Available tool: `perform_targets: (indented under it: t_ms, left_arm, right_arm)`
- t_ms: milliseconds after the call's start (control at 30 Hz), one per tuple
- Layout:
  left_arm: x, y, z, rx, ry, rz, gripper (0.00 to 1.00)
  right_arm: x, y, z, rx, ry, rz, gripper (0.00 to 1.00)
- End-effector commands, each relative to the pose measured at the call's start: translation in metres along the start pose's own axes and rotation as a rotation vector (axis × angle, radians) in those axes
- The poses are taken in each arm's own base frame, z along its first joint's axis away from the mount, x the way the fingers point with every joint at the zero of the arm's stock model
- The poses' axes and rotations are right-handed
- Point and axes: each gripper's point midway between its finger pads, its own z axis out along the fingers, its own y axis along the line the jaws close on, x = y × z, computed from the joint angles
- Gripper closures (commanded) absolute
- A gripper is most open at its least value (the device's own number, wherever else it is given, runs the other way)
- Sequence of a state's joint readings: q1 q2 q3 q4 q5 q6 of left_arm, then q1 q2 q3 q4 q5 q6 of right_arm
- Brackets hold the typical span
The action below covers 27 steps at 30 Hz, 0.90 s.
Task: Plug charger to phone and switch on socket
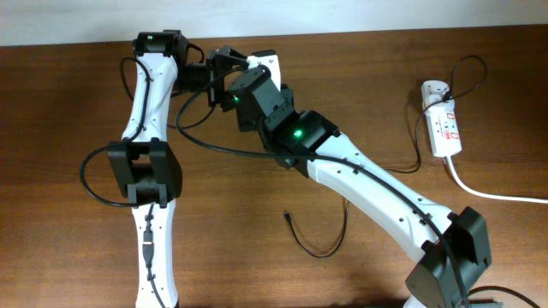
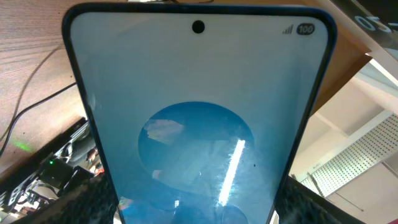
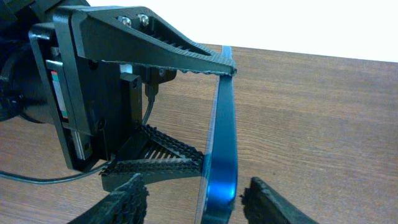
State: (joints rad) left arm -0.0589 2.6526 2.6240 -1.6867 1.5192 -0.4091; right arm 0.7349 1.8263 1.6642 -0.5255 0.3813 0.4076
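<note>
The phone fills the left wrist view, blue screen with a darker oval, held off the table. My left gripper is shut on its two long edges. In the right wrist view the phone shows edge-on, with the left gripper's black fingers clamped on it. My right gripper is open, one finger on each side of the phone's lower end, with gaps. Overhead, both grippers meet at the back: left, right, phone. The charger cable's tip lies loose on the table. The socket lies far right.
The charger's thin black cable loops across the wood and runs right to a white adapter on the socket's far end. The socket's thick white cord trails off to the right. The table's back edge meets a white wall.
</note>
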Motion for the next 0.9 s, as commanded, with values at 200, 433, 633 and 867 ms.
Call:
perform_targets:
  t_ms: [200,433,633,867]
  left_arm:
    - [0.0051,-0.0132,-0.0009,0.051,0.021,0.025,0.2]
    - [0.0051,-0.0132,-0.0009,0.051,0.021,0.025,0.2]
    - [0.0051,-0.0132,-0.0009,0.051,0.021,0.025,0.2]
    - [0.0051,-0.0132,-0.0009,0.051,0.021,0.024,0.2]
  right_arm:
    - [-0.0123,-0.0023,-0.0029,0.016,-0.021,0.028,0.5]
    - [-0.0143,-0.0024,-0.0038,0.018,-0.026,0.03,0.55]
    - [-0.0144,-0.0024,-0.0038,0.018,-0.027,0.031,0.63]
    - [-0.0148,-0.0022,-0.0038,0.017,-0.028,0.039,0.7]
